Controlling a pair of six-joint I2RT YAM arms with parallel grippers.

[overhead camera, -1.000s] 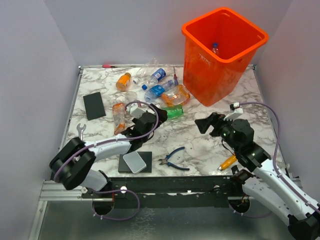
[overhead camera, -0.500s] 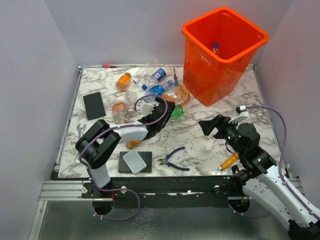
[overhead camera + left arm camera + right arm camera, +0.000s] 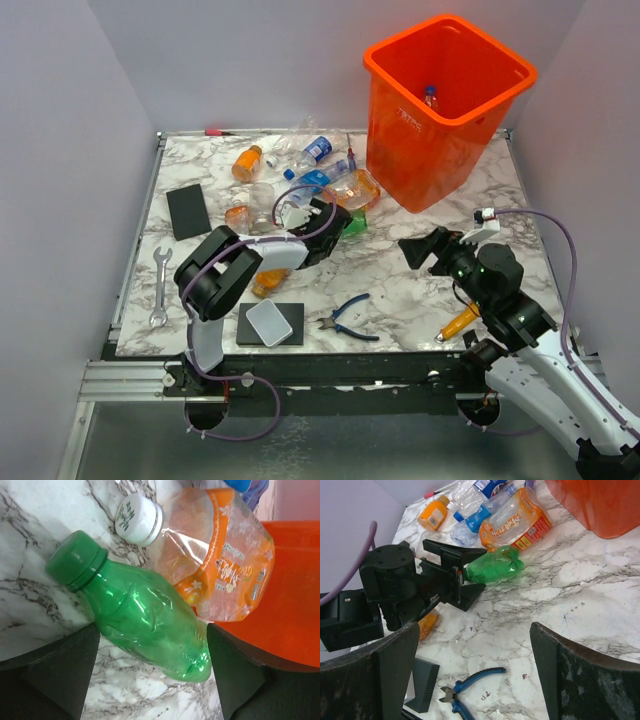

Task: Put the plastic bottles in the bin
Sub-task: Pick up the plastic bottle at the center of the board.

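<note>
At the table's middle: the green bottle (image 3: 150, 625) lies on its side. The bin (image 3: 430, 150) stands off toward its 1 to 2 o'clock, and an orange-labelled bottle (image 3: 225, 565) rests against it at 12.
Left gripper (image 3: 152, 645): fingers apart, one on each side of the green body; whether they touch it is unclear.
Right gripper (image 3: 415, 248): jaws wide, nothing between them, at the bottle's 4 o'clock.
Handling: probably light and empty, thin-walled, springy and slick; likely to dent when squeezed.
Hold: across the mid-body, below the cap.
Looks: translucent green, crumpled, green cap, no label showing.
</note>
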